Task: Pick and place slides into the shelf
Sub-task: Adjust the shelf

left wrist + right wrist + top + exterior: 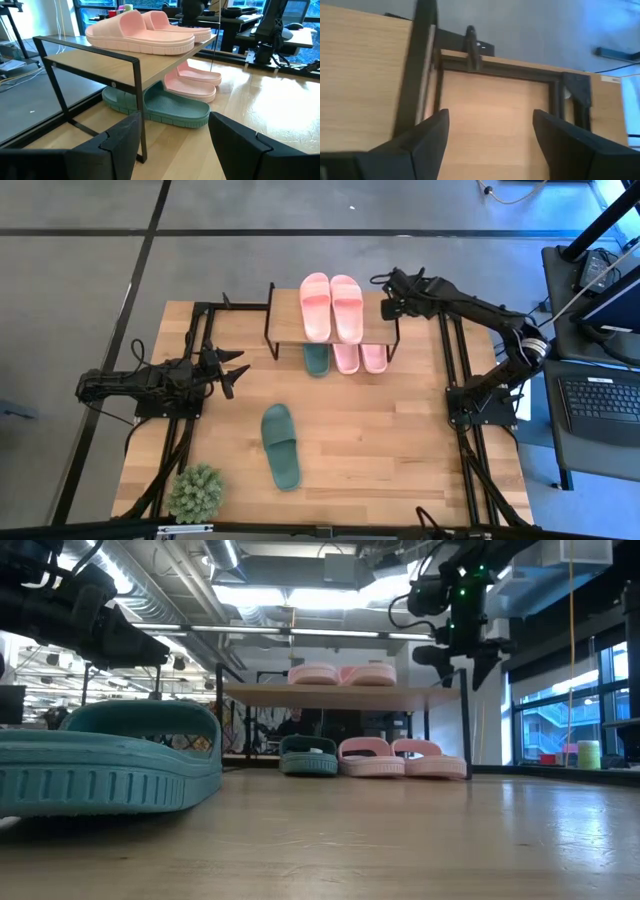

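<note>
Two pink slides (331, 306) lie on the shelf's top board (283, 328). Below it, on the table, sit a dark green slide (316, 359) and two pink slides (359, 357); they also show in the left wrist view (165, 102). Another dark green slide (281, 445) lies alone on the table's near middle, close to the low camera (105, 765). My left gripper (236, 368) is open and empty, left of the shelf. My right gripper (386, 297) is open and empty, just right of the shelf's top board, above table level (462, 652).
A small green potted plant (196, 492) stands at the table's near left corner. Black frame rails (455, 370) run along both sides of the table. Bare tabletop lies right of the lone green slide.
</note>
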Tool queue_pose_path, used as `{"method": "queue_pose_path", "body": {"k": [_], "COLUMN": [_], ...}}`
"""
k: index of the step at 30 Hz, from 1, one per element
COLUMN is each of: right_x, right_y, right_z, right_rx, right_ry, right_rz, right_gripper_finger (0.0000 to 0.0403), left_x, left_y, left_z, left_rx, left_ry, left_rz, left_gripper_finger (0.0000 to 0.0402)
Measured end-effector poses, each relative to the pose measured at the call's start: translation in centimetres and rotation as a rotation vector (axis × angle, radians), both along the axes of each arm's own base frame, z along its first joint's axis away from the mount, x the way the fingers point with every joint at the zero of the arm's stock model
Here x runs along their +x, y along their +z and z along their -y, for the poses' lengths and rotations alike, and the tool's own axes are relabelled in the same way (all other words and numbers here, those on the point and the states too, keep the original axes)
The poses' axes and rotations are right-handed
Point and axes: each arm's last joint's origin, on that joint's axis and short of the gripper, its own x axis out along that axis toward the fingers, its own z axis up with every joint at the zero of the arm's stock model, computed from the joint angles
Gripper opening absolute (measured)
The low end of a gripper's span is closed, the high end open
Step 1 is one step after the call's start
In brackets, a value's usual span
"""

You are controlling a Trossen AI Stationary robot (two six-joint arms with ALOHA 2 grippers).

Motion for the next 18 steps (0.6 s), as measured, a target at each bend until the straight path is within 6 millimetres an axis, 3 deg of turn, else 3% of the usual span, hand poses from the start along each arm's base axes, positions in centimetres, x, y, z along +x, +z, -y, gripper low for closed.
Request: {"method": "queue_pose_path", "body": {"k": [18], "right_x": [1.1], "right_y": [0.3], "right_z": [0.1], "right_rx": [0.008], "right_ry": [0.082], "right_rz": [0.119], "right_gripper_finger": [0.0288], "left_x": [0.0], "left_y": [0.0], "left_z": [0.0], "left_rx": [0.000], "left_ry": [0.000], "left_rz": [0.000], "left_gripper_finger": [0.0224]}}
